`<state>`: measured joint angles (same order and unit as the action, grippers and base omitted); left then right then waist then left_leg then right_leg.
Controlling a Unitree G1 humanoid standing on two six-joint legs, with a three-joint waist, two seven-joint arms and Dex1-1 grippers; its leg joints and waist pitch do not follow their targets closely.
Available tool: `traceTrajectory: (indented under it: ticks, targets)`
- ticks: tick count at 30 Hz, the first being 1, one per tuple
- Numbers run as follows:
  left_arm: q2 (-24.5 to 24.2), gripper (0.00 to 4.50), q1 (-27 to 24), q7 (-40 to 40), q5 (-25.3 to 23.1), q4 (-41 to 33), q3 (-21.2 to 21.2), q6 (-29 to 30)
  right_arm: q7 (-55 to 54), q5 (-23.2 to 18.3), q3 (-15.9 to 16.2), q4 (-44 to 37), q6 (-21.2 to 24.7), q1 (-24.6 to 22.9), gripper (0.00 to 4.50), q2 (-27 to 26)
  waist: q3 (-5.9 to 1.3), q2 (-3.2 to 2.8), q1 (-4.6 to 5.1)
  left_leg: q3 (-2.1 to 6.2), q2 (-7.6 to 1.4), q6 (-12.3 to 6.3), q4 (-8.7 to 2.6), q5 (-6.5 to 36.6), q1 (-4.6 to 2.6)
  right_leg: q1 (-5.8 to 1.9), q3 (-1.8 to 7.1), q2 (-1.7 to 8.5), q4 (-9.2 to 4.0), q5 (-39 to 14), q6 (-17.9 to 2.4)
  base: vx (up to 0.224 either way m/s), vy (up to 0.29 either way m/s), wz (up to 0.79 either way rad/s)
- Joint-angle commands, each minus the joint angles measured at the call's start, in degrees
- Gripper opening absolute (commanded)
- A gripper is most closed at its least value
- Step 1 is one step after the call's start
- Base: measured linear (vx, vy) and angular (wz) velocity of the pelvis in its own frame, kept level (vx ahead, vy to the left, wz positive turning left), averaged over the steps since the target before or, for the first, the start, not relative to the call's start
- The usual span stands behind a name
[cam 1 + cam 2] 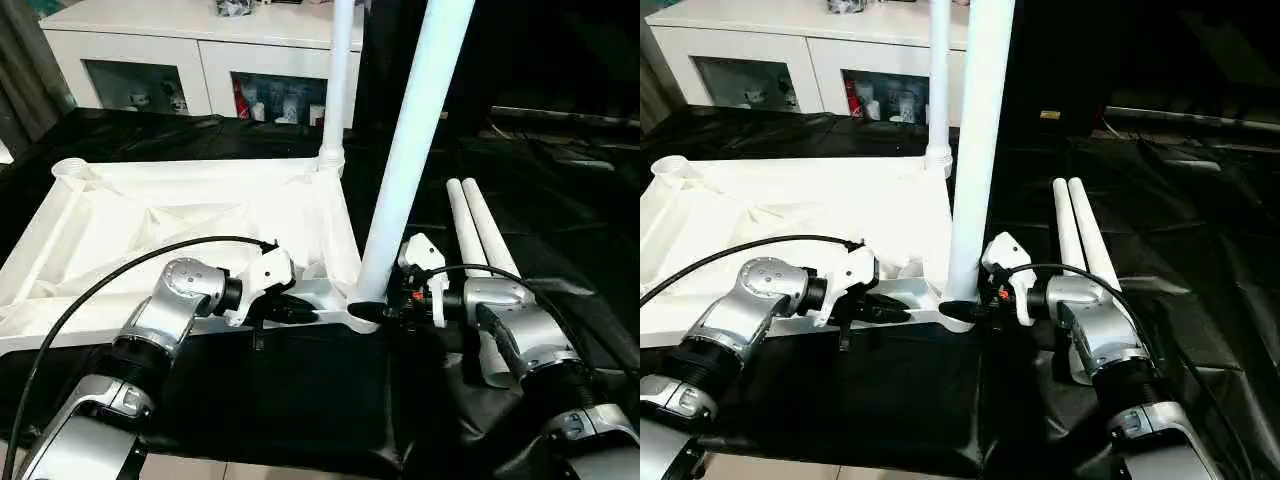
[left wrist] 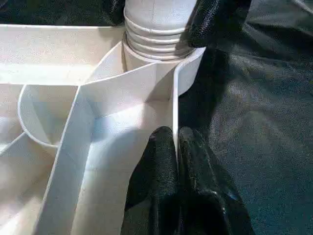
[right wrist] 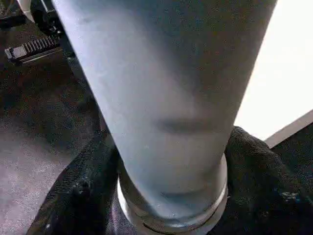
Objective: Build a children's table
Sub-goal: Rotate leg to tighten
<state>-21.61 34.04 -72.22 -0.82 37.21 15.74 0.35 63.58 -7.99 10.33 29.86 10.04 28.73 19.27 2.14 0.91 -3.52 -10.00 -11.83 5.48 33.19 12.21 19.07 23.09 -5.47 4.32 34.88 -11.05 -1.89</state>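
Note:
The white tabletop point(image 1: 180, 215) lies upside down on black cloth, ribs facing up. One white leg point(image 1: 338, 80) stands upright in its far right corner socket. A second leg point(image 1: 415, 140) stands upright in the near right corner socket, leaning slightly. My right gripper point(image 1: 375, 312) is closed around this leg's base, one black finger point(image 3: 83, 186) on each side. My left gripper point(image 2: 176, 134) is shut on the tabletop's near rim, just beside that corner. Two more legs point(image 1: 480, 235) lie side by side on the cloth to the right of the tabletop.
A white glass-doored cabinet point(image 1: 180, 60) stands behind the work surface. The far left corner socket point(image 1: 70, 168) holds nothing. Black cloth point(image 1: 300, 400) covers the surface around the tabletop, and a black cable point(image 1: 120, 270) arcs over my left forearm.

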Motion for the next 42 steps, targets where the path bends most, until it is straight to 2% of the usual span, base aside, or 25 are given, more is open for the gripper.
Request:
traceTrajectory:
  ticks: [1,2,5,8,9,11,12,15,20,21,22,26,28,29,30,32,33,34,35,36,37,38,39,40,42]
  targets:
    - [0.27,0.0,-1.35,-0.89,-0.12,0.56,1.39,0.43,-0.73,0.07,-0.01,-0.47,0.7,-0.24,2.74,-0.2,-2.92,0.28,-0.08,0.01,-1.55,-4.27,-3.38,5.57,0.72,-3.58,3.41,3.98,-4.11,-9.95,-11.26,0.0,0.0,0.0]
    - [0.3,0.0,-1.31,-0.66,-0.21,0.67,1.36,0.44,-0.98,0.09,-0.08,-0.35,0.75,-0.24,2.72,-0.29,-2.92,0.27,-0.08,0.02,-1.56,-4.2,-3.39,5.58,0.72,-3.58,3.41,3.99,-4.12,-10.0,-11.26,0.0,0.0,0.0]
    - [2.46,0.0,0.57,7.28,-1.89,4.27,0.01,1.46,-9.35,1.59,-1.89,3.6,0.43,0.34,2.7,-2.5,-2.8,0.27,0.06,0.04,-1.42,-3.61,-3.45,6.53,0.64,-3.46,3.39,3.99,-4.4,-11.85,-10.79,0.0,0.0,0.0]
    - [5.3,0.0,2.81,15.03,-2.84,7.78,-1.36,3.09,-19.21,2.72,-4.15,7.79,0.2,0.96,2.69,-5.4,-2.42,0.17,0.43,0.11,-1.22,-1.64,-3.6,9.52,0.31,-2.98,3.32,4.04,-5.34,-19.78,-8.8,0.0,0.0,0.0]
    - [6.53,0.0,3.69,18.06,-3.11,8.99,-1.85,3.98,-22.4,2.84,-4.91,8.83,0.62,1.0,2.69,-6.56,-2.51,0.28,0.5,0.39,-1.28,-1.25,-3.74,10.1,0.45,-3.25,3.2,4.1,-5.35,-21.42,-7.91,0.0,0.0,0.0]
    - [10.05,0.0,5.88,25.14,-3.13,11.53,-3.14,5.98,-30.05,2.73,-6.78,10.11,1.82,1.07,2.68,-9.58,-2.33,0.23,0.77,0.18,-1.35,-1.43,-3.74,11.19,0.16,-2.74,3.39,3.98,-5.72,-21.73,-7.84,0.0,0.0,0.0]
    - [11.85,0.0,6.76,27.29,-3.21,12.3,-3.2,6.13,-33.91,2.11,-8.17,10.7,2.56,1.31,2.68,-11.33,-2.48,0.26,0.64,0.29,-1.25,-1.08,-3.72,11.03,0.07,-2.84,3.37,4.04,-5.64,-21.58,-7.72,0.0,0.0,0.0]
    - [15.35,0.0,7.95,28.18,-3.55,13.33,-2.13,3.99,-40.71,0.53,-11.3,12.51,2.37,2.31,2.68,-14.77,-2.57,0.23,0.61,0.34,-1.16,-1.62,-3.73,10.17,0.32,-3.01,3.42,4.06,-5.55,-20.04,-7.68,0.0,0.0,0.0]
    - [16.5,0.0,8.66,28.53,-4.85,14.69,-1.06,2.2,-43.67,1.14,-11.85,13.11,-0.69,2.62,2.68,-15.96,-2.73,-0.04,0.42,0.23,-1.1,-2.59,-3.62,8.79,0.52,-3.15,3.46,4.07,-5.28,-16.3,-8.41,0.0,0.0,0.0]
    - [16.42,0.0,8.85,28.74,-5.03,15.2,-1.09,1.95,-43.6,1.04,-12.04,12.84,-1.02,2.6,3.24,-16.07,-2.76,-0.05,0.46,0.24,-1.13,-2.68,-3.65,8.85,0.54,-3.17,3.46,4.06,-5.24,-15.8,-8.65,0.0,0.0,0.0]
    - [16.24,0.0,9.14,29.0,-5.19,16.06,-1.24,1.56,-43.44,0.93,-12.43,12.25,-1.63,2.47,3.24,-16.24,-2.72,-0.16,0.47,0.23,-1.08,-2.79,-3.68,9.25,0.55,-3.22,3.43,4.03,-5.34,-15.92,-8.62,0.0,0.0,0.0]
    - [15.77,0.0,9.38,29.0,-5.52,16.81,-1.45,0.05,-41.98,1.27,-12.01,10.36,-1.68,2.07,3.56,-15.82,-2.62,-0.04,0.37,0.25,-1.04,-3.09,-3.71,9.85,0.59,-3.23,3.42,4.11,-5.55,-18.01,-8.09,0.0,0.0,0.0]
    - [15.65,0.0,9.41,28.76,-5.55,16.94,-1.59,-0.95,-41.45,1.56,-11.55,9.44,-2.02,1.93,3.56,-15.28,-2.63,-0.02,0.31,0.29,-1.07,-3.19,-3.7,9.64,0.63,-3.27,3.38,4.11,-5.59,-18.25,-7.89,0.0,0.0,0.0]
    - [15.62,0.0,9.43,29.06,-5.57,17.01,-1.82,-1.79,-40.71,1.51,-11.31,8.12,-2.25,1.64,3.56,-14.65,-2.64,0.32,0.31,0.23,-1.1,-3.3,-3.71,9.51,0.67,-3.27,3.4,4.11,-5.55,-18.17,-7.8,0.0,0.0,0.0]
    - [15.78,0.0,9.63,30.56,-5.16,17.1,-2.75,-4.25,-36.92,0.02,-10.84,3.12,-1.37,0.1,3.56,-12.6,-2.6,0.33,0.22,0.28,-1.16,-3.51,-3.74,9.21,0.72,-3.3,3.42,4.15,-5.49,-18.09,-7.68,0.0,0.0,0.0]
    - [16.15,0.0,10.01,31.59,-3.97,17.2,-4.22,-6.38,-32.02,-2.11,-10.57,-3.09,0.14,-2.27,3.56,-10.29,-2.63,0.6,-0.34,0.09,-1.21,-4.94,-3.52,8.83,0.44,-3.21,3.58,3.98,-5.42,-16.19,-7.1,0.0,0.0,0.0]
    - [16.15,0.0,10.01,31.59,-3.97,17.2,-4.22,-6.38,-32.02,-2.11,-10.57,-3.09,0.14,-2.27,3.56,-10.29,-2.73,0.66,-0.33,0.23,-1.12,-5.53,-3.53,7.42,0.98,-3.71,3.51,4.04,-5.09,-14.69,-7.11,0.0,0.0,0.0]
    - [16.27,0.28,10.11,31.1,-3.02,16.88,-5.01,-6.58,-29.69,-3.13,-10.54,-6.18,0.83,-3.73,3.61,-8.96,-2.74,0.53,-0.31,0.2,-1.09,-5.71,-3.49,6.98,1.04,-3.62,3.45,4.03,-5.08,-14.38,-7.27,0.0,0.0,0.0]
    - [15.9,0.45,10.17,29.89,-0.82,15.25,-6.97,-5.54,-23.92,-5.46,-10.51,-13.46,2.4,-7.99,3.63,-4.45,-2.79,0.54,-0.29,0.23,-1.12,-5.97,-3.38,6.21,1.12,-3.66,3.44,4.04,-4.92,-13.48,-7.19,0.0,0.0,0.0]
    - [15.69,0.57,10.12,29.48,-0.21,14.62,-7.55,-5.28,-22.28,-6.16,-10.57,-15.58,2.93,-9.32,3.63,-3.03,-2.8,0.57,-0.63,0.23,-1.0,-6.39,-3.27,5.22,1.18,-4.03,3.45,3.91,-5.01,-12.01,-6.84,0.0,0.0,0.0]
    - [15.57,0.57,10.06,29.26,0.04,14.29,-7.85,-5.25,-21.5,-6.53,-10.58,-16.7,3.23,-10.05,3.63,-2.3,-3.16,0.44,-1.11,0.07,-1.43,-7.4,-2.96,4.55,0.51,-3.52,3.71,4.04,-4.49,-7.87,-8.78,0.0,0.0,0.0]
    - [15.14,0.64,10.03,29.66,0.51,13.55,-8.63,-5.4,-20.39,-7.18,-10.79,-18.37,3.5,-11.22,3.63,-1.12,-3.32,0.23,-1.04,0.03,-1.42,-7.67,-2.89,3.71,0.52,-3.38,3.7,3.95,-4.14,-5.42,-10.01,0.0,0.0,0.0]
    - [14.63,0.76,10.02,30.2,1.05,12.74,-9.53,-5.37,-19.49,-7.87,-11.03,-20.01,3.92,-12.31,3.63,-0.15,-3.45,0.1,-1.02,0.39,-1.54,-8.17,-2.8,1.21,1.36,-3.91,3.51,3.93,-3.29,-0.03,-11.57,0.0,0.0,0.0]
    - [14.2,0.88,10.07,30.67,1.41,12.31,-10.18,-5.5,-18.84,-8.45,-11.26,-21.49,4.57,-13.18,3.63,0.57,-3.53,0.44,-0.79,0.4,-1.58,-9.01,-2.54,-0.29,1.44,-3.83,3.38,3.91,-2.95,3.75,-12.8,0.0,0.0,0.0]
    - [12.34,0.94,10.17,31.15,2.02,10.95,-11.57,-4.0,-17.02,-10.26,-11.72,-25.14,6.5,-15.13,3.63,1.97,-3.34,0.41,-0.64,0.27,-1.43,-9.99,-2.47,0.18,1.52,-3.95,3.3,3.96,-3.06,4.01,-13.68,0.0,0.0,0.0]
